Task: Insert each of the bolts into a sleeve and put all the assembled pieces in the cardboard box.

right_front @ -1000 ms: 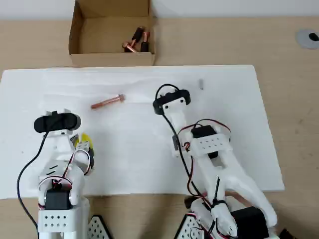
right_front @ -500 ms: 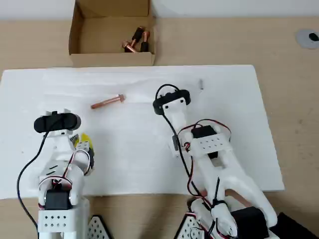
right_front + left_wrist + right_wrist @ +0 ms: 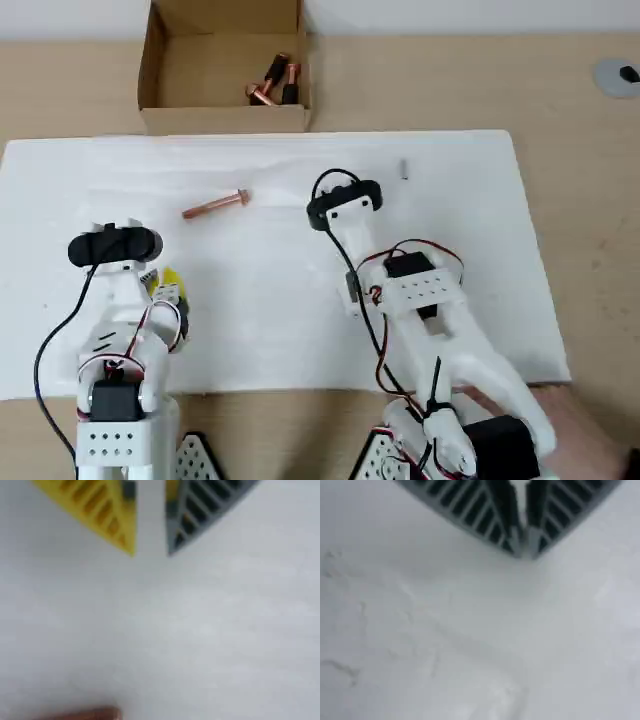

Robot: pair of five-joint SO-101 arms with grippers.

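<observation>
My left gripper (image 3: 150, 554) hangs just above the white sheet (image 3: 450, 250), pointing down. Its yellow finger (image 3: 102, 510) and grey finger (image 3: 205, 510) stand a little apart, with a narrow gap at the tips through which I see bare sheet. They touch neither the sheet nor any part. The copper bolt (image 3: 215, 204) lies flat on the sheet near this gripper, apart from it, between my left arm and the box (image 3: 150, 70). In my left wrist view one blurred end of the bolt peeks in at the edge.

My right gripper (image 3: 525, 555) is over the middle of the sheet, also pointing down. Its two grey fingers are pressed together at the tips, closed on themselves, with bare crinkled sheet below.

The small grey thing (image 3: 404, 169) lies on the sheet near its far edge, close beyond my right arm and well apart from the bolt.

The box sits on the wooden table (image 3: 580, 180) past the sheet's far edge. Finished pieces (image 3: 273, 84) lie in a heap in one corner of it.
</observation>
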